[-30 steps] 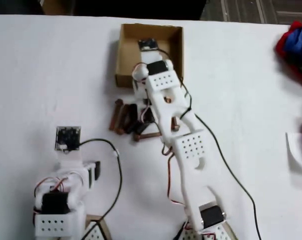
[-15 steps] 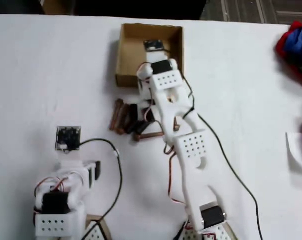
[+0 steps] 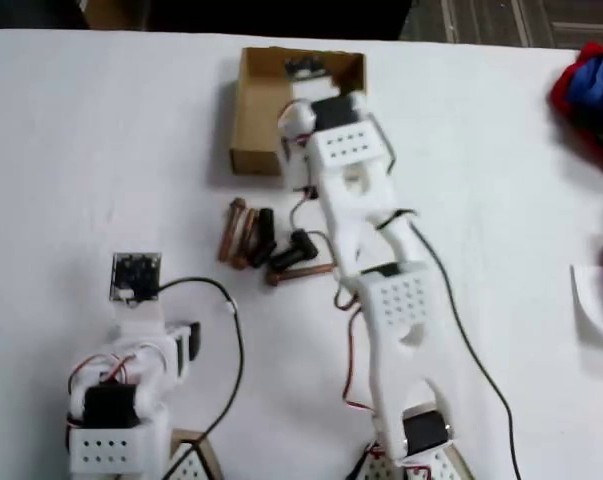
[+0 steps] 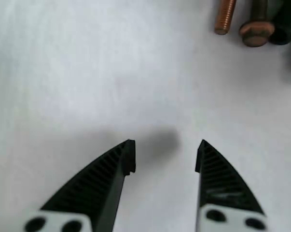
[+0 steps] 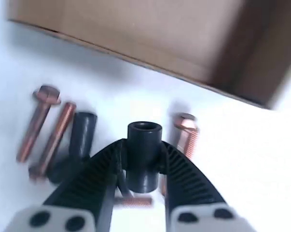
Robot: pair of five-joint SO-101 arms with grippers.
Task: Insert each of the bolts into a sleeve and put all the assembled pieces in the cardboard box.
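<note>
A: Edges and room to move?
B: The flat white surface point(image 3: 101, 130) has wide bare stretches left of the open brown cardboard box point(image 3: 239, 110). The box sits near the far edge. Past that edge it's dark and I can't make anything out.
A: State of the right side?
B: The right end effector point(image 5: 144, 149) is clenched on a black cylindrical sleeve point(image 5: 144, 133), upright with its bore facing the wrist camera. It's held above the surface, just short of the box's near wall. The right arm point(image 3: 381, 290) stretches from the near edge to over the box's near-right corner.
A: Left?
B: The left end effector point(image 4: 165, 154) is released, jaws spread, over bare surface. The left arm point(image 3: 121, 400) is folded at the near-left, well apart from the right arm.
A: Loose parts?
B: Copper-coloured flanged bolts point(image 3: 239, 232) and loose black sleeves point(image 3: 264, 235) lie in a cluster on the surface between the box and the near edge, just beside the right arm. The left wrist view catches a couple of the bolts at its edge.
A: Anything in the way?
B: A black cable point(image 3: 461, 340) trails along the right arm. A bundle of red and blue fabric point(image 3: 589, 80) and a curved white object point(image 3: 596, 305) sit at the right edge, both well apart from the box.
</note>
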